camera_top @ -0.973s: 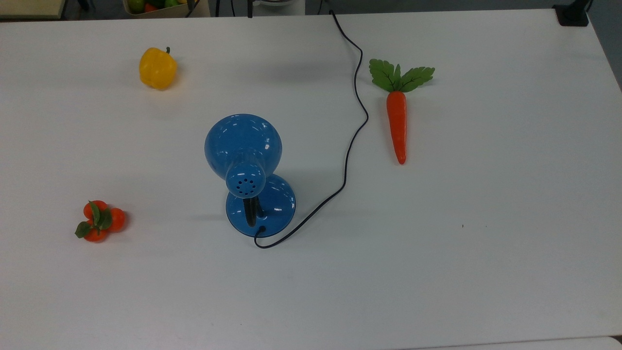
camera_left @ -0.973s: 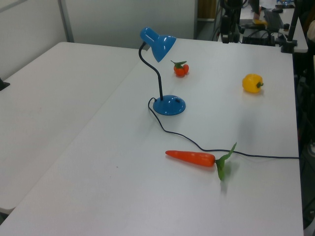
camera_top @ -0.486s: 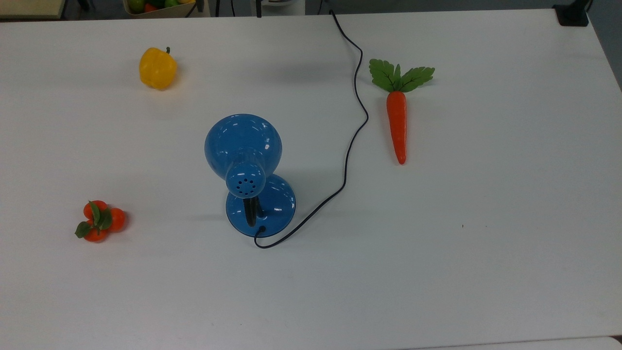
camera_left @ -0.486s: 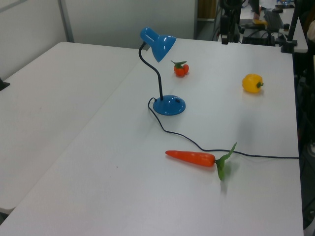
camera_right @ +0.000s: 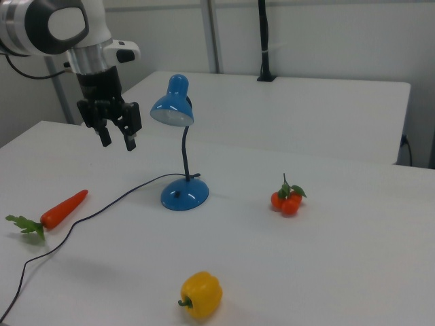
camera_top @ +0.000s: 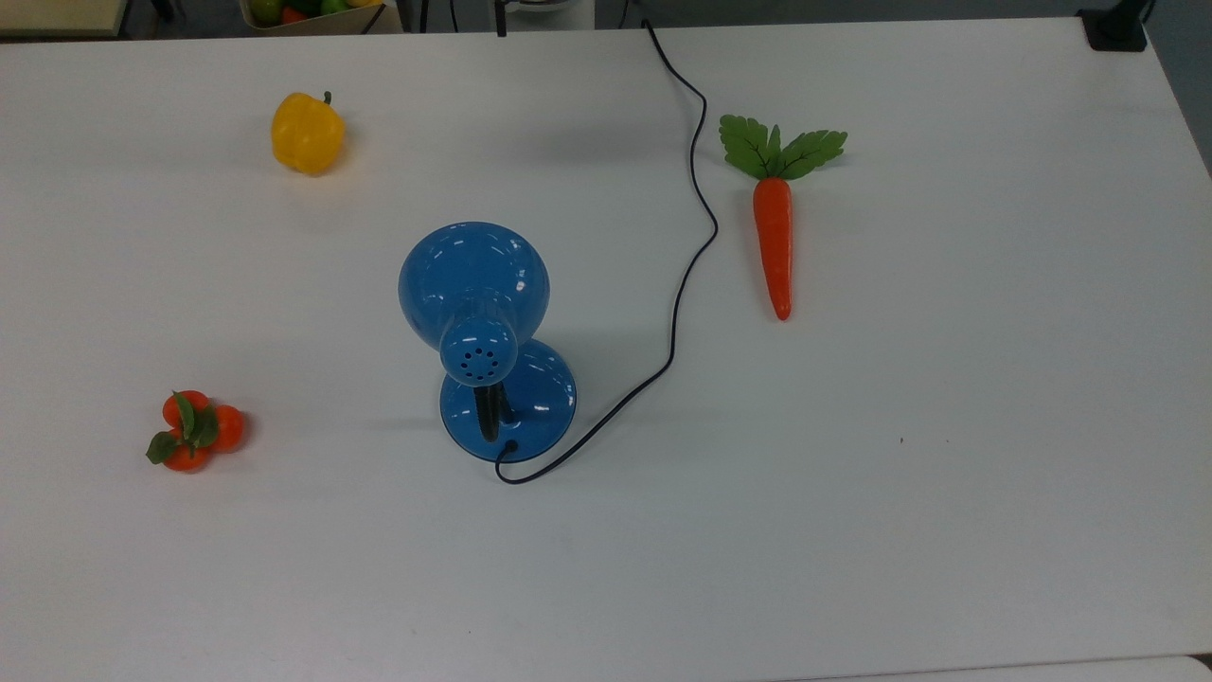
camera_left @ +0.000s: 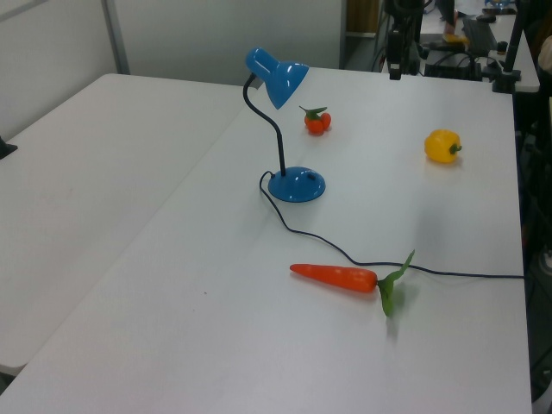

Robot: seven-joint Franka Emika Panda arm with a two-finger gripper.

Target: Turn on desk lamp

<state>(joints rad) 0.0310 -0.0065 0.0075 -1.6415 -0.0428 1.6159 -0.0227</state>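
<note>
gripper (camera_right: 118,141) hangs in the air with its two fingers spread apart, nothing between them, at the right view's left, above the table (camera_right: 326,258) and level with the lamp's shade. the desk lamp (camera_right: 178,136) stands upright just to the right view's right of the gripper, apart from it, round blue base flat on the table, black gooseneck rising to the dome shade. black cord (camera_top: 686,275) runs from the base in a curve off the far table edge. carrot (camera_top: 775,220) lies beyond the cord at the top view's right. yellow pepper (camera_top: 306,133) at the top view's upper left, cluster of small tomatoes (camera_top: 192,431) at lower left, both well apart from the lamp.
</note>
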